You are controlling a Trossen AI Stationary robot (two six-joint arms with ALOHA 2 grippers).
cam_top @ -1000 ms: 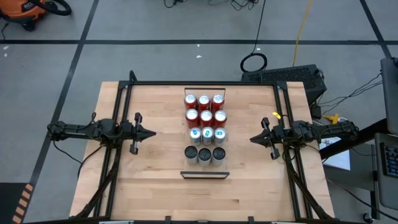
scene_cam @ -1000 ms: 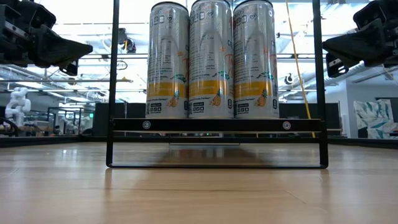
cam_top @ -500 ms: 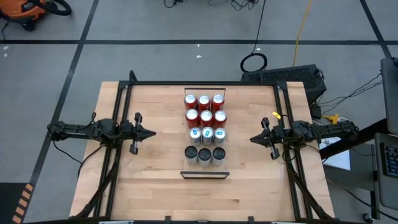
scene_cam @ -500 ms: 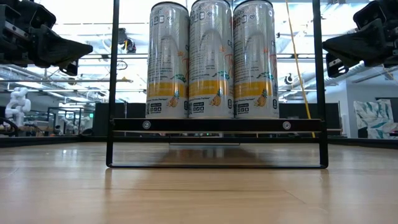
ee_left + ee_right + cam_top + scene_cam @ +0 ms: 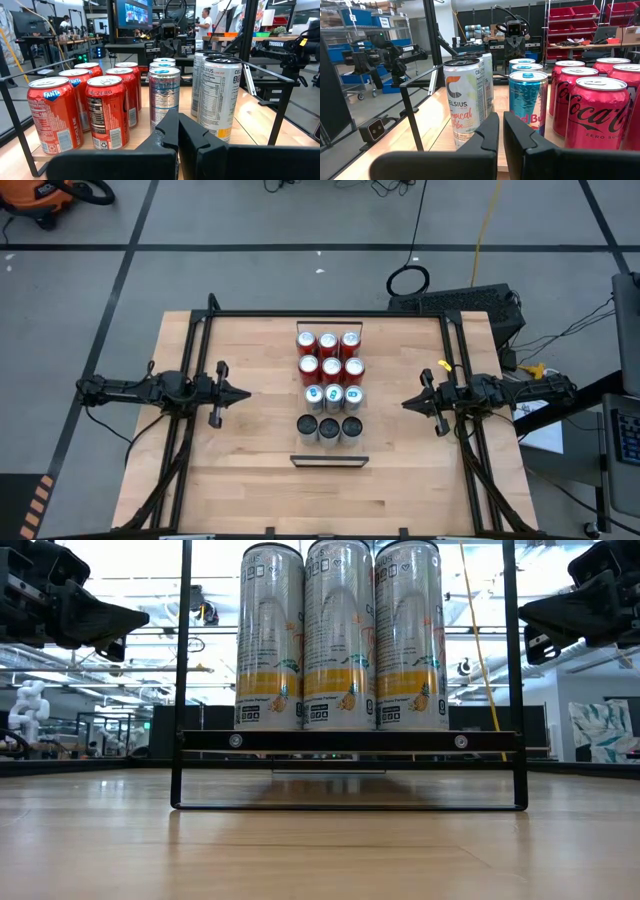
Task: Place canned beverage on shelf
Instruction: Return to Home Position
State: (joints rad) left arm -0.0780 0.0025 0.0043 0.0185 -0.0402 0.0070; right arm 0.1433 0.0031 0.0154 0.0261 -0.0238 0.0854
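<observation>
Hovering well left of shelf (image 5: 345, 741), left gripper (image 5: 243, 393) jaws pressed together, empty; right gripper (image 5: 405, 403) opposite, seemingly closed too, touching nothing. Twelve cans (image 5: 340, 635) stand on shelf.

I am watching both arms reaching level toward each other, left gripper (image 5: 240, 393) and right gripper (image 5: 408, 403) hovering well apart, fingers pressed together.

Celsius can (image 5: 465, 102), blue can (image 5: 528, 100), red cans (image 5: 596, 117)

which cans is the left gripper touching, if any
Apart from all: the high view shows bare table between the left gripper and the nearest one, a blue-silver can.
</observation>
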